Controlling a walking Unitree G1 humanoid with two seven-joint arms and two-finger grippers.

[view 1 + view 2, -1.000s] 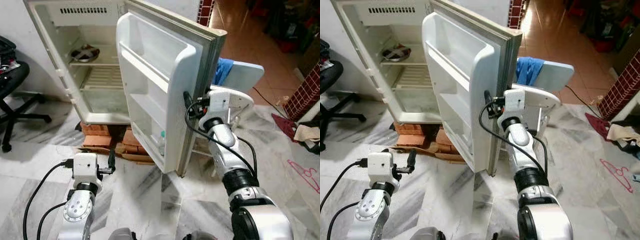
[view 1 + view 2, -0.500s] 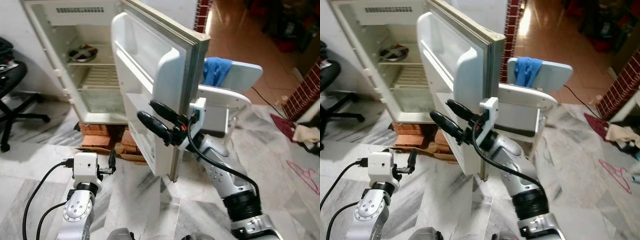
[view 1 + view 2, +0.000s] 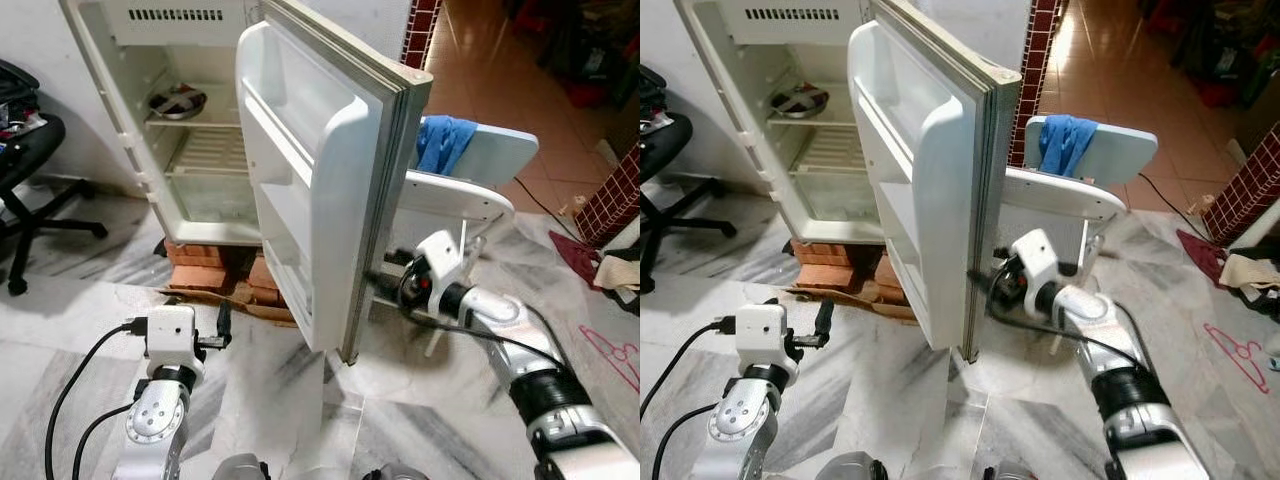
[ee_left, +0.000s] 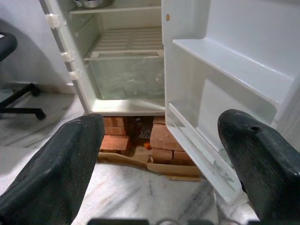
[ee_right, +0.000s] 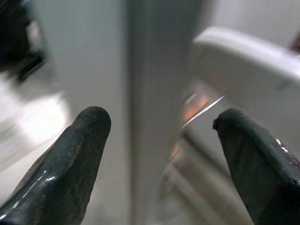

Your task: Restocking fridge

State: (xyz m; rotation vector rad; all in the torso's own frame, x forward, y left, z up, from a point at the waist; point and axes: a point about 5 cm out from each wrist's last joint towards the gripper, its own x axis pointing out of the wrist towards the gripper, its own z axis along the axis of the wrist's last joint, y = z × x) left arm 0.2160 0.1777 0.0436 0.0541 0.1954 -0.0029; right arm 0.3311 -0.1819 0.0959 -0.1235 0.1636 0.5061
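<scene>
Standing before us on a bed of bricks (image 3: 205, 272), the fridge (image 3: 190, 140) has its door (image 3: 330, 190) swung out toward us, edge-on near the middle of the head views, with the inner shelves facing our left. Inside, the cabinet looks almost bare: a metal bowl (image 3: 176, 100) on the upper shelf and a clear drawer (image 4: 125, 78) at the bottom, so we judge the restocking is yet to begin. Our right gripper (image 5: 159, 154) is at the door's free edge, low down on the outer side, and its wrist view shows both fingers spread wide with the blurred edge running between them, not clamped on it. Our left gripper (image 4: 164, 154) hangs low in front of the bricks, fingers wide apart and empty, looking into the cabinet and the door shelves. The step in hand seems to be setting the door, so we should press with the flat of one finger near the outer edge, where leverage is best, and push slowly so the door swings on its hinge without rocking the fridge on those loose bricks. A white chair (image 3: 460, 195) with a blue cloth (image 3: 445, 140) stands just behind the door; swinging wider could strike it, so we should stop short. An office chair (image 3: 25, 170) sits well apart on our left.
</scene>
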